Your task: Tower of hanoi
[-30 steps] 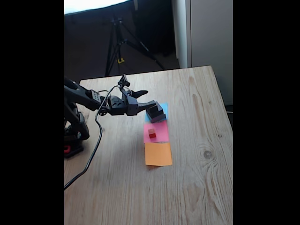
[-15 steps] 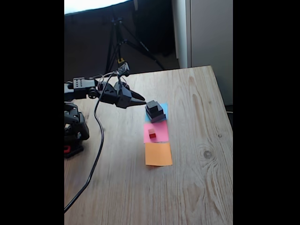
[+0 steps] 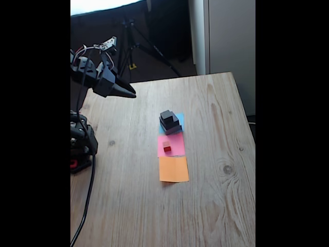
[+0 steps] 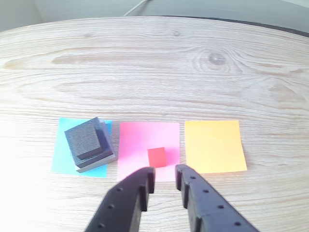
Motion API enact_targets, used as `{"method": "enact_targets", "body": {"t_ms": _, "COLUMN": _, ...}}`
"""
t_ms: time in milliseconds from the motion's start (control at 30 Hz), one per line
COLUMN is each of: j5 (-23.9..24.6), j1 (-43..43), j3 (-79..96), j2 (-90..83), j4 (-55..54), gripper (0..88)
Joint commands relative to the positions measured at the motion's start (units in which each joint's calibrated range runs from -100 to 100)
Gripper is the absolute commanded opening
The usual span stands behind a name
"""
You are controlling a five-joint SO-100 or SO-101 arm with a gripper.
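Nearest in the wrist view, the gripper (image 4: pixel 164 176) enters from the bottom edge with its two dark fingers almost together, a narrow gap between the tips and nothing pinched. Just past the tips lies the pink paper square (image 4: pixel 148 150), and on it sits the tiny red cube (image 4: pixel 156 157), close to the square's near edge. To the left in this view is the blue paper square (image 4: pixel 72 150), carrying the stack: the grey slab (image 4: pixel 96 163) at the bottom, the black slab (image 4: pixel 102 145) on it, and the small black cube (image 4: pixel 85 137) on top, each turned slightly against the paper. To the right of the pink one lies the orange paper square (image 4: pixel 214 146), with bare paper showing. Beyond the three squares the wooden worktop (image 4: pixel 154 63) runs to its far edge, with a round knot in the grain.

In the fixed view the gripper (image 3: pixel 131 94) hangs raised above the worktop's far left corner, pointing toward the middle, well apart from the stack. The three paper squares form a line near the middle of the worktop, orange (image 3: pixel 174 169) nearest the camera, pink next with the red cube, blue farthest with the stack (image 3: pixel 169 121). The arm's base (image 3: pixel 81 146) stands at the left edge, a black cable (image 3: pixel 87 200) trailing toward the near edge. Behind the worktop, a tripod (image 3: pixel 131 43) stands on the dark floor.
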State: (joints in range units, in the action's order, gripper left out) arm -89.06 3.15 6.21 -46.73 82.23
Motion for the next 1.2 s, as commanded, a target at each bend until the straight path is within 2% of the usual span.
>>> {"method": "enact_targets", "body": {"t_ms": 0, "j5": -3.7, "j1": 5.6, "j3": -0.9, "j2": -1.0, "j4": 1.2, "gripper": 2.5}}
{"method": "enact_targets", "body": {"t_ms": 200, "j5": -7.8, "j1": 8.2, "j3": 12.6, "j2": -5.1, "j4": -3.1, "gripper": 13.1}}
{"method": "enact_targets", "body": {"t_ms": 233, "j5": -6.4, "j1": 8.2, "j3": 15.1, "j2": -5.7, "j4": -4.7, "gripper": 19.0}}
{"method": "enact_targets", "body": {"t_ms": 300, "j5": -8.1, "j1": 8.3, "j3": 19.9, "j2": -6.4, "j4": -7.3, "gripper": 23.1}}
{"method": "enact_targets", "body": {"t_ms": 367, "j5": -7.1, "j1": 8.2, "j3": 25.0, "j2": -6.8, "j4": -11.8, "gripper": 25.8}}
{"method": "enact_targets", "body": {"t_ms": 567, "j5": -6.3, "j1": 7.8, "j3": 44.4, "j2": -6.6, "j4": -33.5, "gripper": 28.9}}
{"method": "enact_targets", "body": {"t_ms": 767, "j5": -10.3, "j1": 8.8, "j3": 65.6, "j2": -6.2, "j4": -61.6, "gripper": 27.9}}
{"method": "enact_targets", "body": {"t_ms": 1167, "j5": -10.9, "j1": 9.0, "j3": 80.7, "j2": 8.4, "j4": -96.3, "gripper": 27.9}}
